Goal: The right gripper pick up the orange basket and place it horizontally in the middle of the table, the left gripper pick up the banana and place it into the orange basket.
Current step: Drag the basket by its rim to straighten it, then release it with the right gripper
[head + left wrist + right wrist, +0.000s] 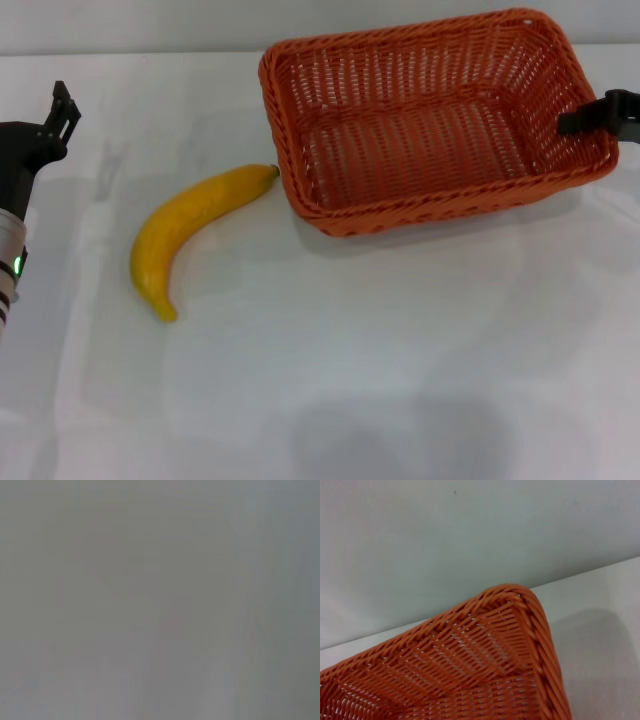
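The orange basket [435, 115] is a rectangular open-weave wicker piece with a braided rim, sitting toward the far right of the glossy white counter [400, 350]. The right gripper [600, 115] reaches in from the right edge to the basket's right rim; whether its jaws are closed there I cannot tell. The smooth, curved yellow banana [190, 230] lies just left of the basket, its dark stem tip almost at the wicker. The left gripper [55, 120] hangs at the far left, well apart from the banana, jaws open.
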`<move>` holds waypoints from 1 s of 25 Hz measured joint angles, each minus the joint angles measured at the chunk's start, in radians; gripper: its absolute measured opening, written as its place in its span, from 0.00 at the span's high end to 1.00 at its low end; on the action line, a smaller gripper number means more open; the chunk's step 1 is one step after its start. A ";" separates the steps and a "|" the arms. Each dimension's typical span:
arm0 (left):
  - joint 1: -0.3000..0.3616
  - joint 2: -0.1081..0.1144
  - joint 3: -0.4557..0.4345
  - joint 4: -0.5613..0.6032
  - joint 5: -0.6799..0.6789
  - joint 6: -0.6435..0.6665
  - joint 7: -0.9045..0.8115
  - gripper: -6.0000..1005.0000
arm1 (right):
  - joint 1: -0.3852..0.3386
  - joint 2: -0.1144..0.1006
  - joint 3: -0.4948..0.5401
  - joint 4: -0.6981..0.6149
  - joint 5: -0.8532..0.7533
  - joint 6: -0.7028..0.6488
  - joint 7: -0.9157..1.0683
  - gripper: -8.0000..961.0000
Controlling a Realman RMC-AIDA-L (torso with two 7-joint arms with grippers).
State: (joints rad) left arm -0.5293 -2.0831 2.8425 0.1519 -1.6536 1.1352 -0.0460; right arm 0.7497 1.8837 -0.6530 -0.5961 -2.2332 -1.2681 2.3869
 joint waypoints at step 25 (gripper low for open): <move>-0.004 0.003 0.000 -0.012 0.000 -0.001 0.000 0.14 | -0.006 0.025 0.004 -0.039 0.012 0.029 -0.022 0.81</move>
State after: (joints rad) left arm -0.5334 -2.0806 2.8424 0.1397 -1.6537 1.1337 -0.0455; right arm 0.7439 1.9087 -0.6488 -0.6351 -2.2211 -1.2394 2.3651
